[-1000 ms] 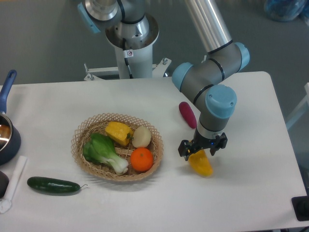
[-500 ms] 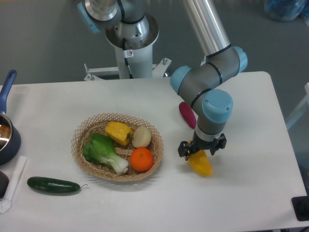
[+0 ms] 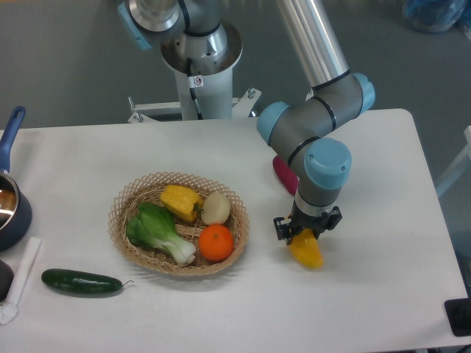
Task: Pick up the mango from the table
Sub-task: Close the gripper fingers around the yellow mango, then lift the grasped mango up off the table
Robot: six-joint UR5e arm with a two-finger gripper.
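The mango (image 3: 307, 252), yellow-orange and tapered, is at the middle right of the white table (image 3: 383, 294), just right of the basket. My gripper (image 3: 305, 234) is directly above it with its black fingers closed around the mango's upper end. The mango's top is hidden by the gripper. I cannot tell whether the mango still touches the table.
A wicker basket (image 3: 179, 223) holds a yellow pepper (image 3: 181, 201), a pale round vegetable (image 3: 215, 208), an orange (image 3: 215, 243) and a bok choy (image 3: 158, 232). A dark red vegetable (image 3: 283, 173) lies behind the arm. A cucumber (image 3: 81, 282) lies front left; a blue pot (image 3: 9, 202) stands at the left edge.
The arm's wrist and gripper have moved down slightly, with the mango in the fingers. Everything else has stayed put.
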